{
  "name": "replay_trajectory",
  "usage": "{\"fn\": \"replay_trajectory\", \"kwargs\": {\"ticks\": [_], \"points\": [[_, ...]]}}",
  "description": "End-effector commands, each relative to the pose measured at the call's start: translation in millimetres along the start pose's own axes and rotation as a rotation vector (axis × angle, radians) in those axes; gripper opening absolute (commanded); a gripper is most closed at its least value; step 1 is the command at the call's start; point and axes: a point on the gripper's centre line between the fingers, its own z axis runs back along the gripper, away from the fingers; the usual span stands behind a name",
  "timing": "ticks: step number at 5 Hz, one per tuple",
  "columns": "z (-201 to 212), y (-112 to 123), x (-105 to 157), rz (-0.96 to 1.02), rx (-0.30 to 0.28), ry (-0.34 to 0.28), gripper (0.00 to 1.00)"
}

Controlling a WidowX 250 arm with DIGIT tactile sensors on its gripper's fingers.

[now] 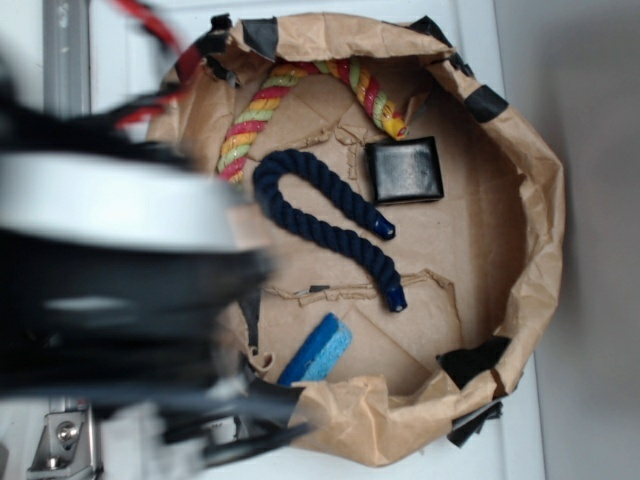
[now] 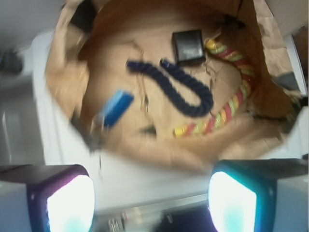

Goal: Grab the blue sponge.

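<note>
blue sponge (image 2: 115, 108) well beyond fingers (image 2: 70, 203), prob untouched

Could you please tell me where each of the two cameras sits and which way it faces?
Exterior: overhead, looking down into the paper-lined bin; the blurred arm fills the left.
Wrist: on the arm outside the bin, looking in; both fingertips show at the bottom, apart.
Shared: blue sponge, navy rope, black box, coloured rope.

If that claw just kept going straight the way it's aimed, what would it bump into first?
Probably the crumpled near wall of the paper bag, not the blue sponge, which lies up and left of centre. The gripper is open with nothing between its fingers. Blur makes depth uncertain.
</note>
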Motion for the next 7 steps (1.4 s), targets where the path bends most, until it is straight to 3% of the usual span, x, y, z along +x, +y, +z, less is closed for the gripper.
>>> {"fn": "replay_trajectory", "kwargs": {"ticks": [1,2,3,4,5,6,7], "points": [[-75.5,-4.7,40.2,0.298,0.001,0.094,1.00],[-104.8,-16.8,36.6,0.316,-0.068,0.146,1.00],[-140.6,-46.9,25.2,0.247,-0.146,0.168,1.00],[-161.8,-63.4,22.3,0.231,-0.173,0.191,1.00],[-173.6,-84.7,5.5,0.220,-0.196,0.261,0.42],[-172.4,-88.0,-7.2,0.196,-0.185,0.264,0.00],[-165.1,-86.8,-7.8,0.158,-0.185,0.237,0.00]]}}
